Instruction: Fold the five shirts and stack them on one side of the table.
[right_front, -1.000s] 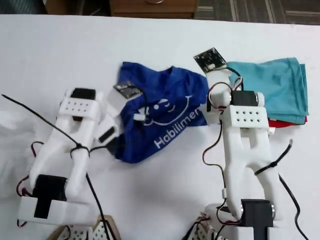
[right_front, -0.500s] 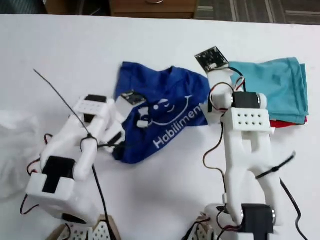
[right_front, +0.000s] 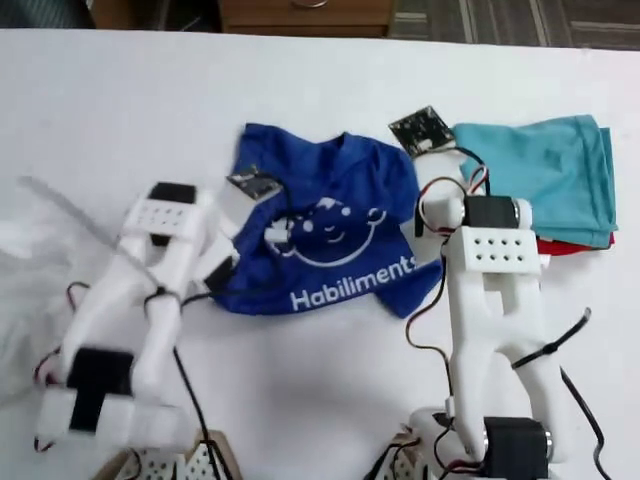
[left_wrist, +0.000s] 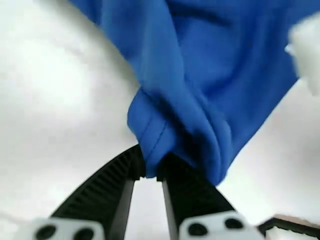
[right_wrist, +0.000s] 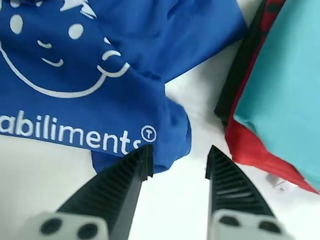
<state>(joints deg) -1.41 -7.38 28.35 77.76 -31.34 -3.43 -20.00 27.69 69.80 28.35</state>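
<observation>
Tugged leftward, the blue shirt (right_front: 325, 240) now lies flatter and centred, ready for folding. My left gripper (left_wrist: 151, 169) pinches its left hem; my right gripper (right_wrist: 180, 155) gapes over its right corner (beside the folded stack (right_front: 545, 185)).

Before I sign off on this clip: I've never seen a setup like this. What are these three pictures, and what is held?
Two white robot arms, left and right, stand at a white table; each ends in a claw. The high view looks down from a fixed camera; the other two come from cameras on each arm's wrist. In the middle lies a blue cloth shirt with a white smiling face print. Beside it, a folded teal shirt rests on a folded red shirt. The left claw is shut on the blue shirt's edge. The right claw is open, by the shirt's corner near the stack.
</observation>
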